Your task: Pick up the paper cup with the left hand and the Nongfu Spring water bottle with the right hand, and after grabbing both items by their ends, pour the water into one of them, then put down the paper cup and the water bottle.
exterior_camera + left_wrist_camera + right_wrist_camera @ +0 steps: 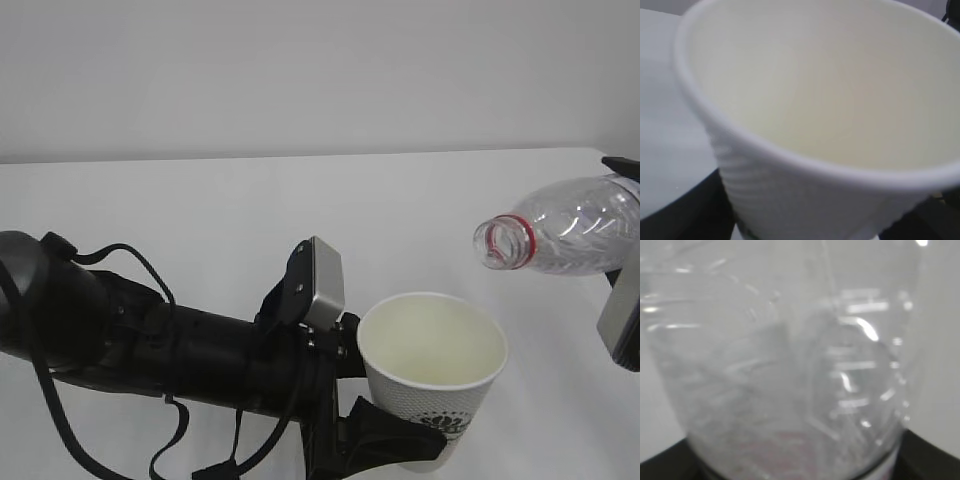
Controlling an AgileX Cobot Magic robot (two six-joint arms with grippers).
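1. Nearest me, my left hand [400, 440] is clamped on the lower wall of the paper cup [432, 372]; a black finger [385, 445] wraps the cup's base, and the cup is held upright above the near edge of the white table [200, 210].
2. The left wrist view is filled by the cup's cream inside [830, 85]; I see no liquid in it.
3. Up and to the right, near the table's right edge, the Nongfu Spring water bottle [570, 228] lies tipped almost level, its open mouth with the red neck ring [500, 243] pointing left, above and just right of the cup's rim, apart from it.
4. My right hand [625, 300] is closed on the bottle's far end; only its grey side plate and black fingertips show.
5. The right wrist view shows the clear ribbed bottle wall [790, 365], blurred.
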